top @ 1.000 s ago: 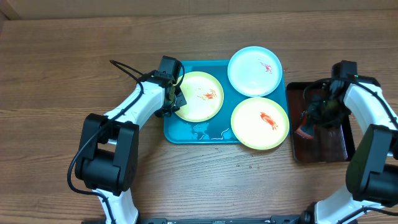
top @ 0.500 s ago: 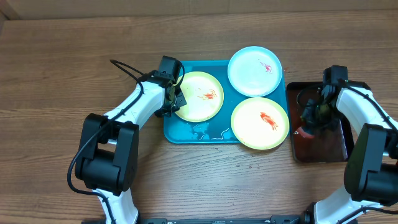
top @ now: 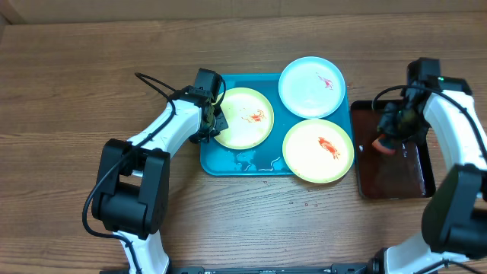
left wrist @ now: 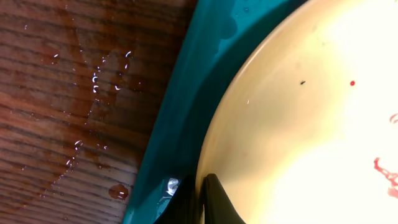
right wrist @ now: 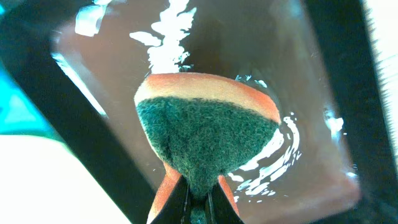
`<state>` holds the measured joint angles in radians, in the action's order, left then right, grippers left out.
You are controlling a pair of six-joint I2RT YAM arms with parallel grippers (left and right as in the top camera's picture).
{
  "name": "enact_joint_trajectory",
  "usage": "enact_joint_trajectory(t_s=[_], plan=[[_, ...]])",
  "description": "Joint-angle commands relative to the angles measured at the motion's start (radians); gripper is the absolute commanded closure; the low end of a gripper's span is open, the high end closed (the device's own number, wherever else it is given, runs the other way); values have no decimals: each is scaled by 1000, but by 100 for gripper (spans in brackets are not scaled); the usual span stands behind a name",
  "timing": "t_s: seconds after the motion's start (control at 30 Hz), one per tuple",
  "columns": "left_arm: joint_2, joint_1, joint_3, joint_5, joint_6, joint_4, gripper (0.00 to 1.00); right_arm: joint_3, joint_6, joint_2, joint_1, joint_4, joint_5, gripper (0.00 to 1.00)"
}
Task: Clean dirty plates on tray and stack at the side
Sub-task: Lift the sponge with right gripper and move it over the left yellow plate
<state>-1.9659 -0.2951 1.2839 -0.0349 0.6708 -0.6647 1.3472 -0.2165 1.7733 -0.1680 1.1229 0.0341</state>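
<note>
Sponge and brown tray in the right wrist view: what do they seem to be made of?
Sponge: soft orange foam with a green scouring layer, matte. The green face looks fuzzy and fibrous, and the body bulges where it is pinched.
Brown tray: probably hard plastic, glossy. Its smooth floor gives sharp white glare, partly from water lying on it.

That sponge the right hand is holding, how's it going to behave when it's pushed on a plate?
Probably soft: the sponge bulges where the right hand pinches it. Likely wet and drippy, since it hangs over the water-filmed brown tray. Its green face looks rough, so likely grippy.
</note>
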Motion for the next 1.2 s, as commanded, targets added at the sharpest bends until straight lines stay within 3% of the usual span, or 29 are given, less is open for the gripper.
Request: enact_joint_trajectory(t_s=[0.0, 0.23, 0.4, 0.63, 0.7, 0.87, 1.17], plan=[[-14, -6, -5, 2, -78, -11, 96, 26, 64, -55, 5, 1, 10, 96], [-14, -6, -5, 2, -142, 0, 96, -75, 186, -53, 5, -125, 10, 96], [-14, -6, -5, 11, -151, -1, 96, -126, 190, -51, 5, -148, -23, 96], [-14, -6, -5, 23, -151, 0, 96, 36, 192, -135, 5, -22, -145, 96], [-14, -6, -5, 45, -165, 8, 96, 85, 211, -157, 16, 3, -264, 96], [-14, -6, -5, 111, -248, 24, 96, 86, 211, -153, 133, -55, -407, 96], [-14, -2, -5, 114, -245, 29, 96, 85, -7, -41, 438, -272, -394, 96]])
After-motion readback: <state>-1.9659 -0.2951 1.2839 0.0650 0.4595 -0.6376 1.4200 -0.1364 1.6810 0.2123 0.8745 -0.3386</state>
